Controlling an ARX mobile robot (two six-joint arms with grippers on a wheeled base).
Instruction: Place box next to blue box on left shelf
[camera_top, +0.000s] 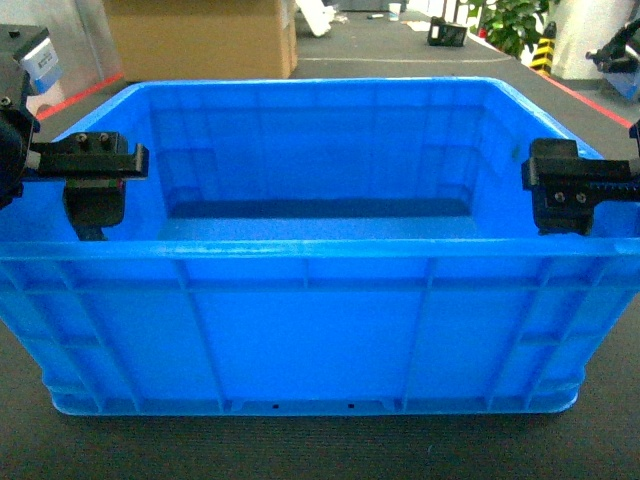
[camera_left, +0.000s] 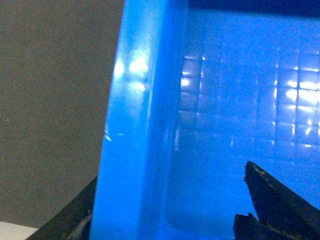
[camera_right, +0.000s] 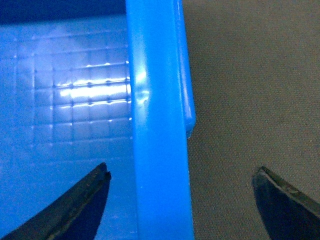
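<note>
Both grippers straddle the box (camera_top: 310, 300) rims, left gripper (camera_top: 95, 190) and right gripper (camera_right: 182, 200) wide open, gripping nothing yet, wall off-center between fingers.

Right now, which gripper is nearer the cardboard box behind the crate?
Left. The left gripper straddles the crate's left rim, below the cardboard box; the right gripper straddles the opposite rim.

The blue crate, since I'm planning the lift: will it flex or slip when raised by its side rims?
The box looks empty, so probably light. Its ribbed walls suggest stiffness. The glossy rim could slip where the left gripper and right gripper straddle it.
</note>
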